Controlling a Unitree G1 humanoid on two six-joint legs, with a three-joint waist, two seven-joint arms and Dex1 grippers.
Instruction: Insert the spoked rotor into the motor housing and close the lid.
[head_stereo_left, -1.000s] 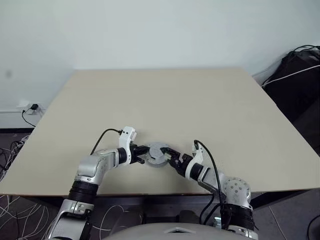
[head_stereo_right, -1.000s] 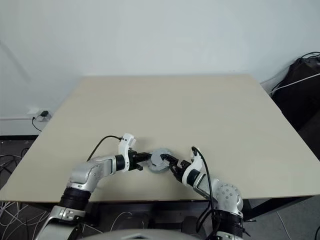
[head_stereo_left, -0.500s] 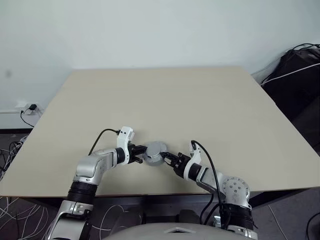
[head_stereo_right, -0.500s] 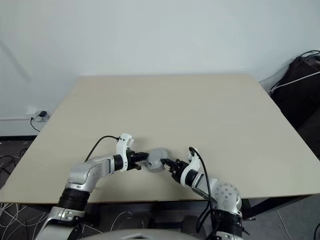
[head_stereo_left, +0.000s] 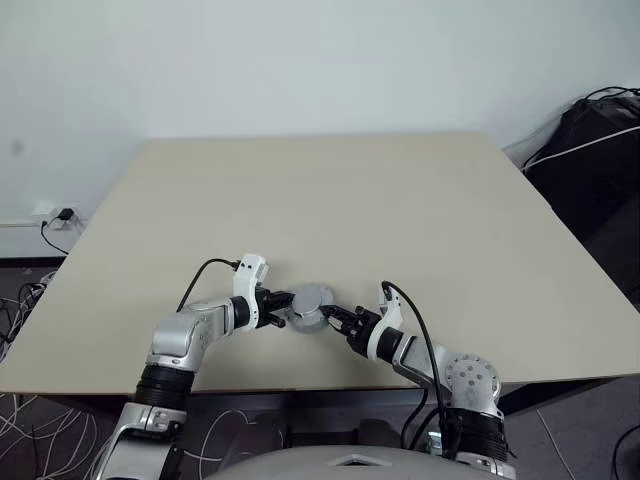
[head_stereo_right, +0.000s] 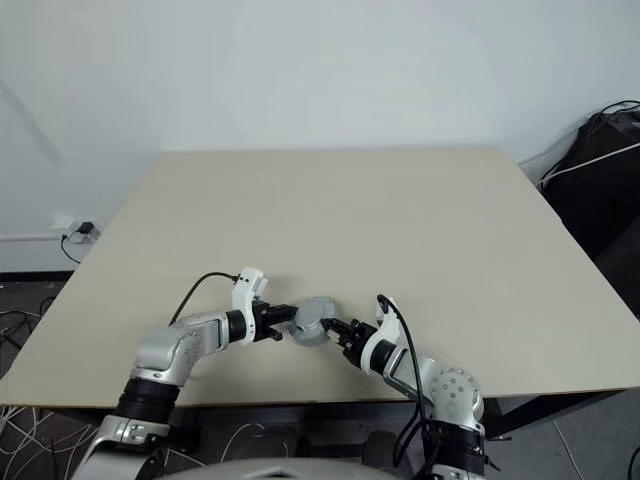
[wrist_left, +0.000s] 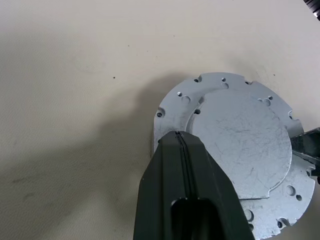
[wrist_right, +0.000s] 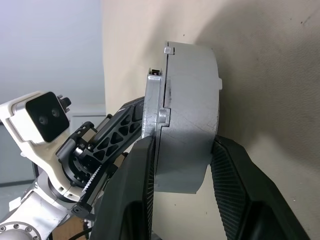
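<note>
So a second ago my right claw was spread wide around the lid; now it's clamped on the assembly, one finger on each flat face. The whole thing has stayed about flat since then, sitting near the front of the counter. My left claw is pinched shut, tips against the lid's rim. The left wrist view gives the lid's silver back with its screw holes; the right wrist view gives it edge-on, lid stacked flush on the motor housing.
</note>
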